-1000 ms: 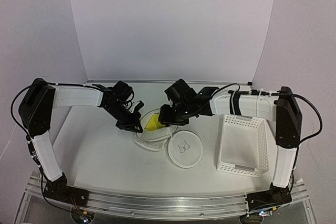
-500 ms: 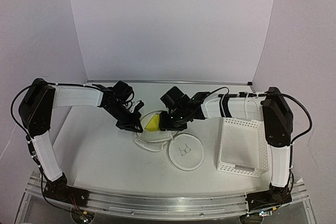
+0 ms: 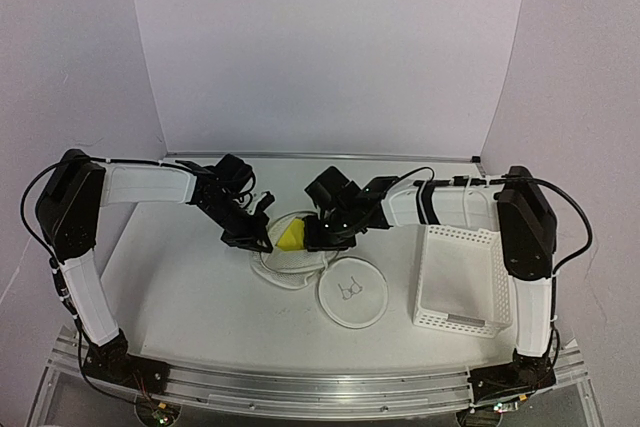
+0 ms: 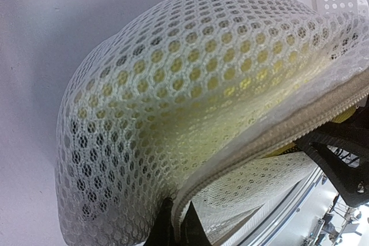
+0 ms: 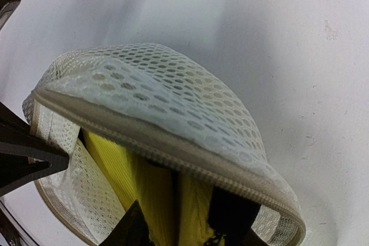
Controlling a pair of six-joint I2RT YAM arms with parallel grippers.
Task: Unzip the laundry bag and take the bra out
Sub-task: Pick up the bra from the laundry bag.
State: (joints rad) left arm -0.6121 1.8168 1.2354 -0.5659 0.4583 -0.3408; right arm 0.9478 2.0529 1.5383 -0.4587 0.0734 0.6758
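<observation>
Two arms: both are stretched inward over a white table [image 3: 180, 292], and their grippers are brought close together near its middle.

Laundry bag: a small white round mesh laundry bag [image 3: 285, 269] is set on the table between the two grippers. It is unzipped, and its domed upper half is lifted so that the mouth gapes toward the right arm.

Bag face: a flat white circular panel [image 3: 352, 292], marked with a small black bra outline, is laid on the table just beside the raised part, toward the near edge.

Left gripper [image 3: 257, 237]: closed. The bag's pale zipper edge [image 4: 277, 136] is pinched between the fingertips, and the mesh dome is held up by it.

Bra: a bright yellow fabric bra [image 3: 291, 237] is seen in the open mouth, under the raised mesh and inside the bag.

Right gripper [image 3: 318, 237]: pushed into the bag's mouth. Its black fingers [image 5: 135, 223] are set on either side of the yellow fabric, which fills the gap between them. Whether the fabric is firmly clamped cannot be told from the wrist view.

Basket: a white rectangular perforated plastic basket [image 3: 460, 277] is stood to the right of the bag, apart from it, beside the right arm.
</observation>
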